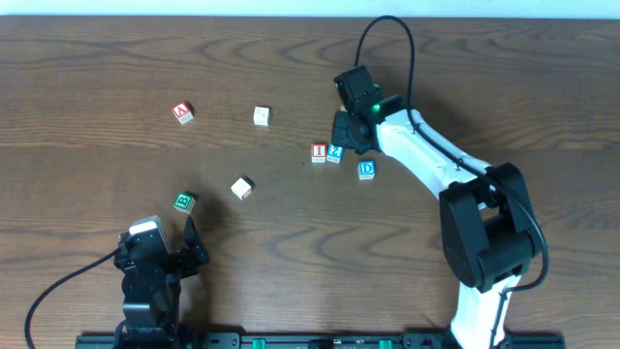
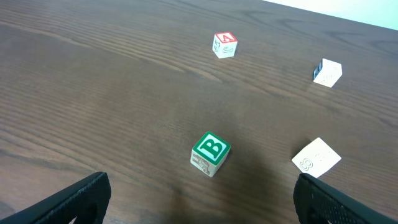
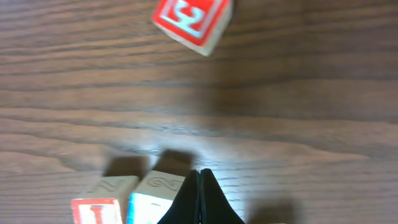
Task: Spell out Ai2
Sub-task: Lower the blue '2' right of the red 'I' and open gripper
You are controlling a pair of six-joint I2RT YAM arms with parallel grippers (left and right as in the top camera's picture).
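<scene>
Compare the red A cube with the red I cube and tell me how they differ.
The A cube stands alone toward the left of the table; the I cube sits close beside the blue 2 cube, near the right gripper. The A cube is turned askew to the table edge; the I cube lies nearly square to it. Both are small wooden cubes with a red-framed letter facing up.

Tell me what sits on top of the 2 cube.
Nothing rests on the 2 cube; its blue-framed top face shows bare. The right gripper, jaws shut, stands beside it, not over it. Contact cannot be told.
</scene>
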